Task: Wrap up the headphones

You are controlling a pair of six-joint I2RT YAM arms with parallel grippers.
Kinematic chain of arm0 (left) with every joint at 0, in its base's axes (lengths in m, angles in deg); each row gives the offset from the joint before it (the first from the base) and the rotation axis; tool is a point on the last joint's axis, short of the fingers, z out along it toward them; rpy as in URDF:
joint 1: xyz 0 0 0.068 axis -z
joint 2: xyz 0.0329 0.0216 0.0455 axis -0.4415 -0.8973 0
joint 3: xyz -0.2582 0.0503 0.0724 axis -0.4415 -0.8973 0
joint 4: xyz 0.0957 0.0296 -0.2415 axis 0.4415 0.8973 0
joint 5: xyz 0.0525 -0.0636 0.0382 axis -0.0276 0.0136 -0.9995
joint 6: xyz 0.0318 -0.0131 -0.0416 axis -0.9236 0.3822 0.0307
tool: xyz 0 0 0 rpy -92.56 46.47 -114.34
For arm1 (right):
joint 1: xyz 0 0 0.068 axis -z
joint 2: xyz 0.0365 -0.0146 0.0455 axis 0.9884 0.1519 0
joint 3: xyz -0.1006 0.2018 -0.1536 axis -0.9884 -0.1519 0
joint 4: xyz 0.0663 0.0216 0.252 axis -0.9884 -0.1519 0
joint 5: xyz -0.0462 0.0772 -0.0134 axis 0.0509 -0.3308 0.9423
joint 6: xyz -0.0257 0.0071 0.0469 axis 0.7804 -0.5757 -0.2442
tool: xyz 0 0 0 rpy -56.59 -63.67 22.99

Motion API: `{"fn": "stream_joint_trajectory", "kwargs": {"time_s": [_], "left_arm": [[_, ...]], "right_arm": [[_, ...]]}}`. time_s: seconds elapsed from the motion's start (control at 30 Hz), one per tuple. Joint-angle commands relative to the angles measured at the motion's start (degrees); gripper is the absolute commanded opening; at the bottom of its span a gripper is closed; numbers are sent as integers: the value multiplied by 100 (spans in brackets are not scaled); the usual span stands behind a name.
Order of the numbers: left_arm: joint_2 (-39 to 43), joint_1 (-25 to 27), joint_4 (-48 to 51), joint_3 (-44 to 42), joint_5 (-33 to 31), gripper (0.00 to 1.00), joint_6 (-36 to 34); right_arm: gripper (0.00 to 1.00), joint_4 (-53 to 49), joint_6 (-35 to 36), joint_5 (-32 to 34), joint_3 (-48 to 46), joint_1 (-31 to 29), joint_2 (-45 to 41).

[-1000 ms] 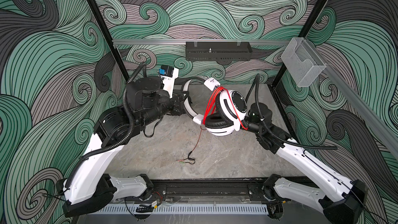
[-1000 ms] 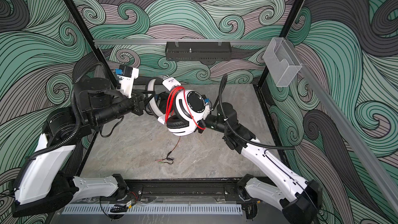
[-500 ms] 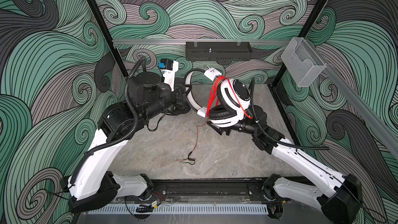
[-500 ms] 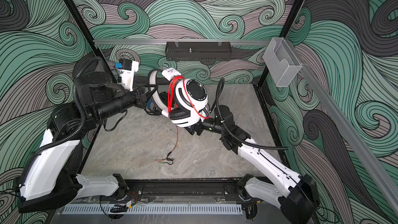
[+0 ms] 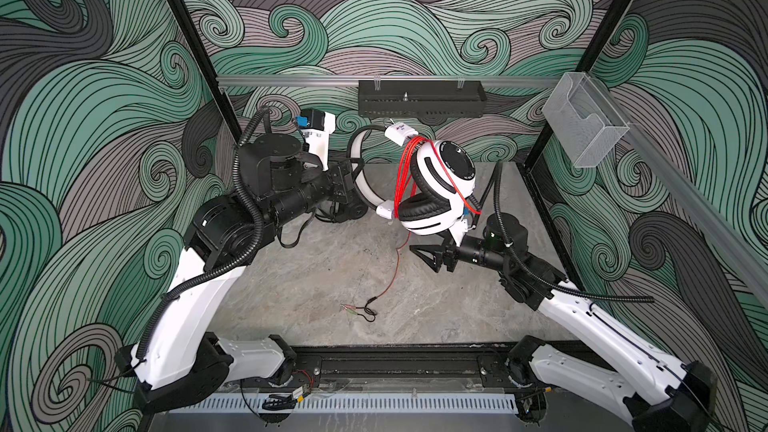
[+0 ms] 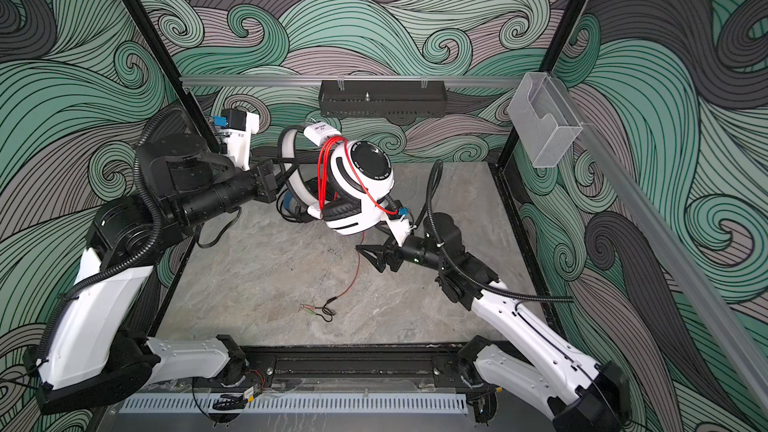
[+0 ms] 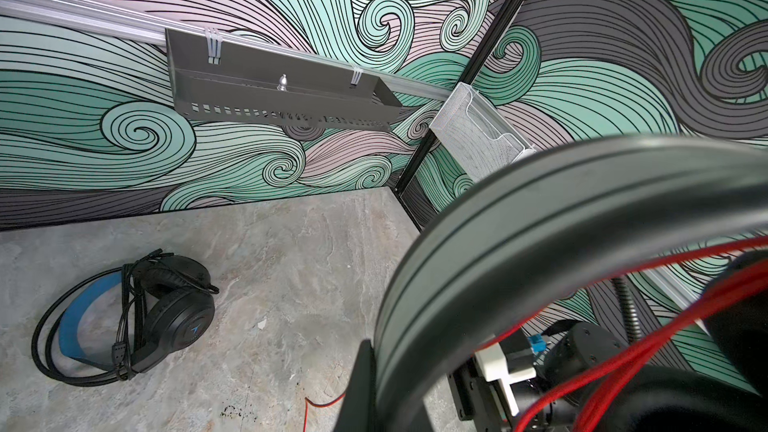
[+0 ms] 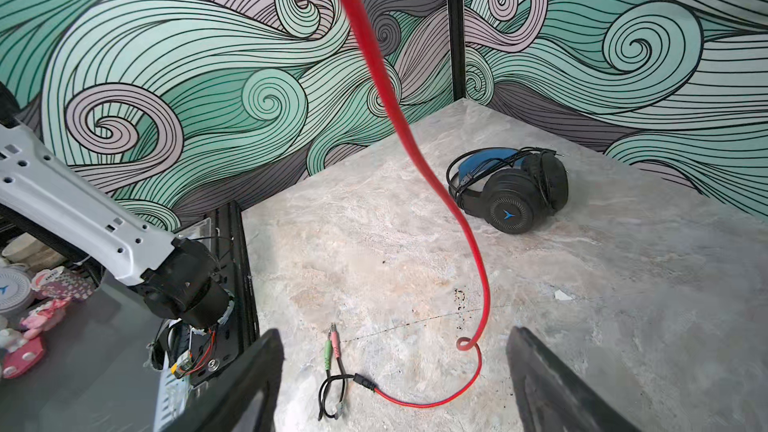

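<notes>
The white headphones [image 5: 436, 184] with black cushions hang in the air above the back of the table. My left gripper [image 5: 353, 174] is shut on their headband [image 7: 478, 251]. A red cable [image 5: 404, 178] is wound several times round the ear cups. Its loose tail [image 8: 473, 243] drops to the table and ends in a black splitter with green and pink plugs [image 8: 332, 351]. My right gripper [image 5: 424, 257] is open and empty, low under the ear cups, with the tail between its fingers [image 8: 536, 371] in the right wrist view. The black headphones [image 7: 137, 317], cable wound round them, lie at the back left.
A black tray [image 5: 419, 97] hangs on the back wall rail. A silver-grey metal mesh holder [image 5: 582, 126] is fixed to the right rail. Black frame posts [image 5: 552, 126] stand at the table's back corners. The grey table [image 5: 311, 284] shows bare stone in front.
My left gripper lifted the white headphones higher and back. My right gripper came away from the ear cups, sank toward the table and opened wider.
</notes>
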Motion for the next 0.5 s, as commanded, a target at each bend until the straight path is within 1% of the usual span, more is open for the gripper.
{"fn": "stream_joint_trajectory", "kwargs": {"time_s": [0.0, 0.1, 0.2, 0.3, 0.47], "left_arm": [[92, -59, -533, 305, 286, 0, 365], [112, -75, -543, 277, 301, 0, 419], [104, -109, -582, 266, 329, 0, 500], [79, -151, -621, 274, 362, 0, 579], [31, -225, -688, 284, 453, 0, 691]], "right_arm": [[86, 507, -98, 195, -41, 32, 289], [86, 1045, -383, 348, -74, 95, 654], [86, 1695, -721, 183, -96, 137, 1071], [85, 1902, -847, -59, 23, 136, 1492], [83, 2316, -988, -209, 61, 133, 2028]]}}
